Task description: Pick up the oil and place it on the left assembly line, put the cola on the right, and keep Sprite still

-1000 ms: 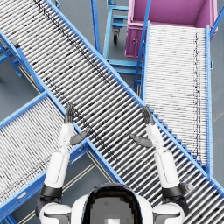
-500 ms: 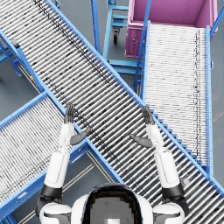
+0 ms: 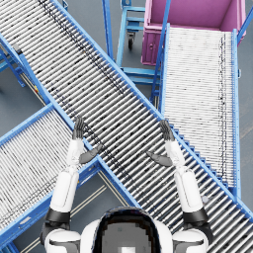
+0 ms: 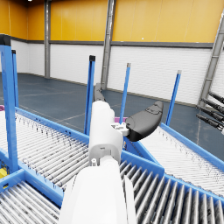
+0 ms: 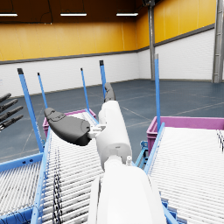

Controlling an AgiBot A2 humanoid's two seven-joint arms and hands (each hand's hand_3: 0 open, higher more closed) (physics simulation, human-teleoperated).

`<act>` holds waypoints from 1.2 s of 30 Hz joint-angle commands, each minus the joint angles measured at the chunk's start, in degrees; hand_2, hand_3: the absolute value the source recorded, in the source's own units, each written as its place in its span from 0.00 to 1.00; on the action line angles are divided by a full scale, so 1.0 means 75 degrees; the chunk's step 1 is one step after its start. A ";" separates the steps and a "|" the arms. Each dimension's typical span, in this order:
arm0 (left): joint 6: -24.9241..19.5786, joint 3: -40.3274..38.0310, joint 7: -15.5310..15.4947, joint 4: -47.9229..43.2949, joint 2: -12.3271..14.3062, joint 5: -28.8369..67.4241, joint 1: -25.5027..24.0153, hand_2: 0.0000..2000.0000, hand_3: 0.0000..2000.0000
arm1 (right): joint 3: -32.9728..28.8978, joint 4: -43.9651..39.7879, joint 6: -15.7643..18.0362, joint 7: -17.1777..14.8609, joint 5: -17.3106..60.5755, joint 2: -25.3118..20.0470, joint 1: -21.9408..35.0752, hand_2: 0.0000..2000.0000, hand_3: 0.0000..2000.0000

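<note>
The left hand point(image 3: 80, 142) is held spread and empty, fingers pointed away from the body and thumb turned inward, above the left rail of the diagonal roller conveyor point(image 3: 113, 108). The right hand point(image 3: 167, 144) is mirrored opposite it, likewise spread with nothing in it, over the same rollers close to the far rail. Between the two hands only bare rollers are seen. No oil, no cola and no Sprite can be made out for sure in any view: on the central conveyor only a small, pale, see-through bottle-like item shows in part, just right of the right forearm, and none is on the left assembly line point(image 3: 24, 163), not on the right assembly line point(image 3: 197, 89). The pink bin point(image 3: 192, 15) at its end is seen only in part. So the direction from hand to oil or cola cannot be given, nor the long axis of either. What can be judged: the left hand is set nearer the left line and the right hand nearer the right, so oil is best taken by the left and cola by the right; no pick is begun yet
</note>
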 commanded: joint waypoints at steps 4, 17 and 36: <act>0.0000 0.0000 0.0000 0.0000 0.0000 0.0000 0.0000 0.00 0.00 | 0.0000 0.0000 0.0000 0.0000 0.0000 0.0000 0.0000 0.00 0.00; 0.0000 0.0000 0.0000 0.0000 0.0000 0.0000 0.0000 0.00 0.00 | 0.0000 0.0000 0.0000 0.0000 0.0000 0.0000 0.0000 0.00 0.00; 0.0000 0.0000 0.0000 0.0000 0.0000 0.0000 0.0000 0.00 0.00 | 0.0000 0.0000 0.0000 0.0000 0.0000 0.0000 0.0000 0.00 0.00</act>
